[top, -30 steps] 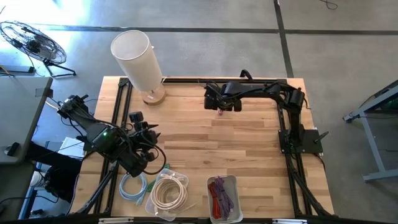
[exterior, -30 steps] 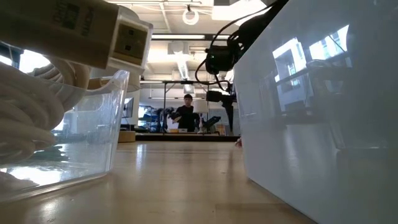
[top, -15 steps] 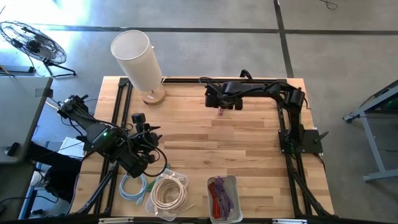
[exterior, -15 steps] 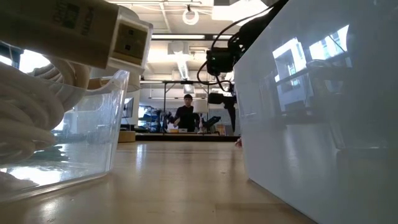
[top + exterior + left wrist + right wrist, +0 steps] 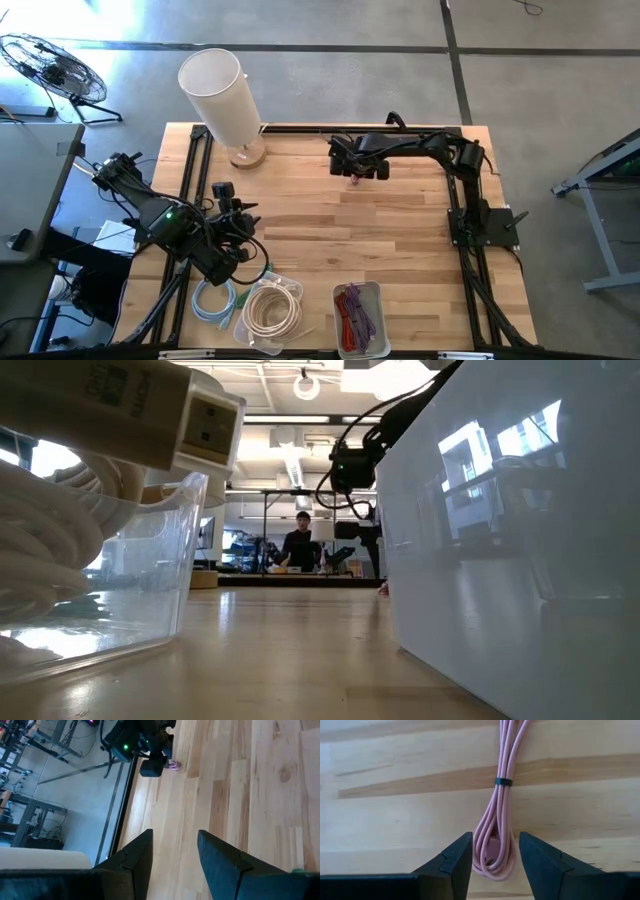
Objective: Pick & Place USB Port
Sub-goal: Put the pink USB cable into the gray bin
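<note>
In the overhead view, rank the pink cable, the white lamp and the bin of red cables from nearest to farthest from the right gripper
1. Pink cable: directly under the right gripper, far side.
2. White lamp: far left corner.
3. Bin of red cables: near edge.

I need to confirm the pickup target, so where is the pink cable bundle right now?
In the high view the pink cable bundle lies on the wooden table near its far edge, directly under the right end effector, whose open fingers straddle its looped end.
</note>
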Tool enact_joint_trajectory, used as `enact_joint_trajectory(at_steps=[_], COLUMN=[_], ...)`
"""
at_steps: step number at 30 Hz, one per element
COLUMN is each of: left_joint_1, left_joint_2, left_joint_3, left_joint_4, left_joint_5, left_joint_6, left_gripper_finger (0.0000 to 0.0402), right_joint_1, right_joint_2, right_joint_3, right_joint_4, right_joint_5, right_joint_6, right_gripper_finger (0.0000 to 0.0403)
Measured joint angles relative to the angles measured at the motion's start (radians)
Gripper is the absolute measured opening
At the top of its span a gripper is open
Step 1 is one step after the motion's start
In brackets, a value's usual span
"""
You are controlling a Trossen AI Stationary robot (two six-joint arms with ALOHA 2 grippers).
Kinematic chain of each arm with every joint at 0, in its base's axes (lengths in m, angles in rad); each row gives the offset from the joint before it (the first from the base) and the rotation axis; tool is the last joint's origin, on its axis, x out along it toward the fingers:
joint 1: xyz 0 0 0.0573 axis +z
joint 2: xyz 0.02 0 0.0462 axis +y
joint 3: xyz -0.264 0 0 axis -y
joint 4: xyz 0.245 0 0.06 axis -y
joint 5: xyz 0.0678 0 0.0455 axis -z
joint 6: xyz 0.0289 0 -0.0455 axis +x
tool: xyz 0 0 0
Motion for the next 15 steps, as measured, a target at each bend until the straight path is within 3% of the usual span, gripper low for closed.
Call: enact_joint_trajectory(at_steps=[9, 15], left_joint_1=[0.000, 0.000], left_joint_2=[0.000, 0.000], left_joint_3=[0.000, 0.000], left_joint_4=[0.000, 0.000], left_joint_5=[0.009, 0.019], left_joint_6=[0.007, 0.007], left_gripper_finger=[0.0151, 0.0151], right_joint_1=[-0.006, 0.002], right_joint_2=[0.048, 0.064], right_joint_3=[0.000, 0.003], right_joint_4=[0.043, 0.052], right_joint_5=[-0.007, -0.003], right_joint_6=[-0.063, -0.139], right_gripper_finger=[0.0136, 0.0065])
